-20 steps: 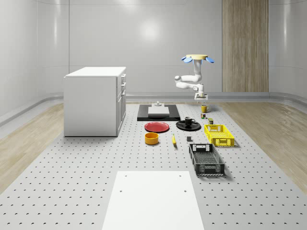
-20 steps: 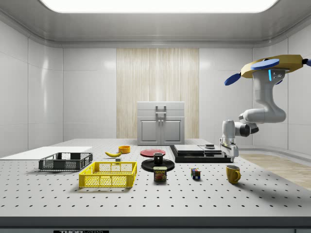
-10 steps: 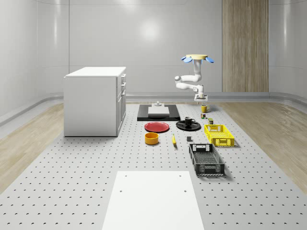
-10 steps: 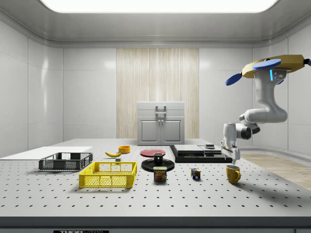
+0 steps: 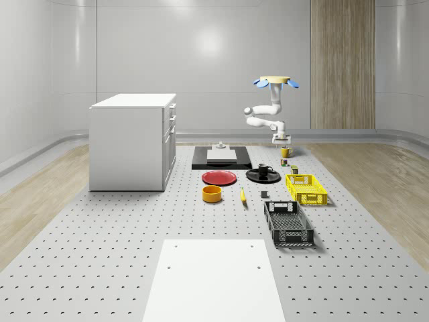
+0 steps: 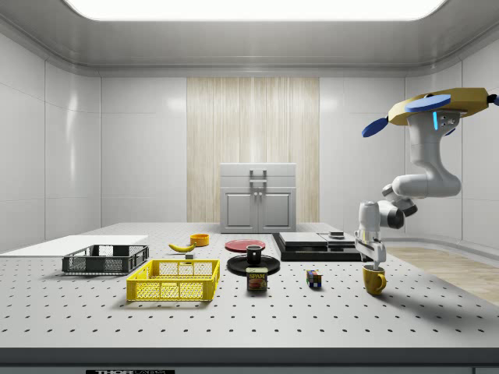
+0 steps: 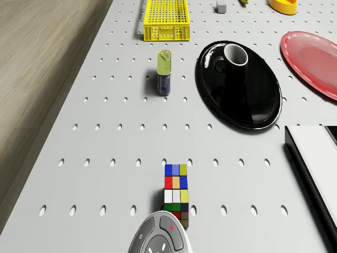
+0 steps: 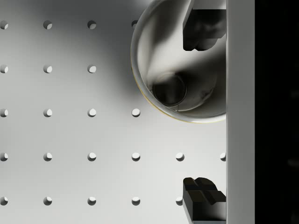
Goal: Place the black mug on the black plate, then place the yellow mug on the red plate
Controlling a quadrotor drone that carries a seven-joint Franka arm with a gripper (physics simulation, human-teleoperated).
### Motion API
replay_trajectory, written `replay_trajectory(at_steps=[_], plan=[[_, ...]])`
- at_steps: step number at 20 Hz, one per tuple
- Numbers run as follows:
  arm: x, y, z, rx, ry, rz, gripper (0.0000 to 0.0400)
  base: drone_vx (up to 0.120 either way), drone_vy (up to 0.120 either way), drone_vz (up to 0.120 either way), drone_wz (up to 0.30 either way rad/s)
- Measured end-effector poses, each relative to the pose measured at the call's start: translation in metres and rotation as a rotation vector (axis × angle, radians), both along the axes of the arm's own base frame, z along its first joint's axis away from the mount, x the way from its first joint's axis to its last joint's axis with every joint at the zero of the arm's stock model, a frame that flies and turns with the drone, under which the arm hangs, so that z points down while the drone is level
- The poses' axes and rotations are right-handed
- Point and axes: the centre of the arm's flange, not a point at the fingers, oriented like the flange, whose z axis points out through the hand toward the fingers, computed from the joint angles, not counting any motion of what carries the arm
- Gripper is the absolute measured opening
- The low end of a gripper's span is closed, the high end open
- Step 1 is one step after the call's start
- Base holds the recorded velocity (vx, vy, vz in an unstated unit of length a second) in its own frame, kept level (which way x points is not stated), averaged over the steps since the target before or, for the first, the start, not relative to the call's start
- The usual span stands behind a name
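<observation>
1. Hovering above the far right part of the tabletop [image 5: 100, 268] in the whole-scene view, the drone [image 5: 275, 82] hangs its arm down so that the gripper [image 5: 280, 141] sits directly over the yellow mug [image 5: 285, 152]. The black mug [image 5: 263, 170] already stands on the black plate [image 5: 263, 176]; the red plate [image 5: 220, 178] lies bare just beside it, toward the view's left. Nearby are a yellow crate [image 5: 307, 188], a black crate [image 5: 288, 223], an orange bowl [image 5: 212, 194], a banana [image 5: 242, 196] and a white cabinet [image 5: 133, 141].

2. In the side view, the drone [image 6: 437, 105] hovers at the view's right, and the gripper [image 6: 376, 259] is at the rim of the yellow mug [image 6: 374, 280], which rests on the tabletop [image 6: 249, 319], handle toward the view's right. A colour cube [image 6: 314, 278] and a tin can [image 6: 257, 280] stand between this mug and the black plate [image 6: 253, 266]. The red plate [image 6: 245, 245] lies behind, well apart from the yellow mug.

3. In the drone view, the colour cube [image 7: 175, 191] lies closest, the tin can [image 7: 164, 73] upright beyond it, with the black mug [image 7: 235, 55] on the black plate [image 7: 247, 103] and the red plate [image 7: 313, 60] alongside.

4. In the wrist view, the jaws stand wide open. One fingertip [image 8: 202, 30] is over the mouth of the yellow mug [image 8: 173, 91]; the other [image 8: 203, 196] is outside its wall, over bare tabletop [image 8: 70, 135]. Nothing is gripped; contact with the rim cannot be judged.
</observation>
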Motion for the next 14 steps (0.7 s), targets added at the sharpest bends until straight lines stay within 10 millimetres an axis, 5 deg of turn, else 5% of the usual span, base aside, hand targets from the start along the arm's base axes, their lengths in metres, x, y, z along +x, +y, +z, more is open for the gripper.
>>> replay_trajectory(at_steps=[8, 12, 14], plan=[[0.0, -0.0005, 0.0051, 0.0, 0.0, 0.0, 0.04, 0.0, 0.0, 0.0, 0.0], [0.0, -0.0006, 0.0065, 0.0, 0.0, 0.0, 0.0236, 0.0, 0.0, 0.0, 0.0], [0.0, -0.0006, 0.0068, 0.0, 0.0, 0.0, 0.0187, 0.0, 0.0, 0.0, 0.0]])
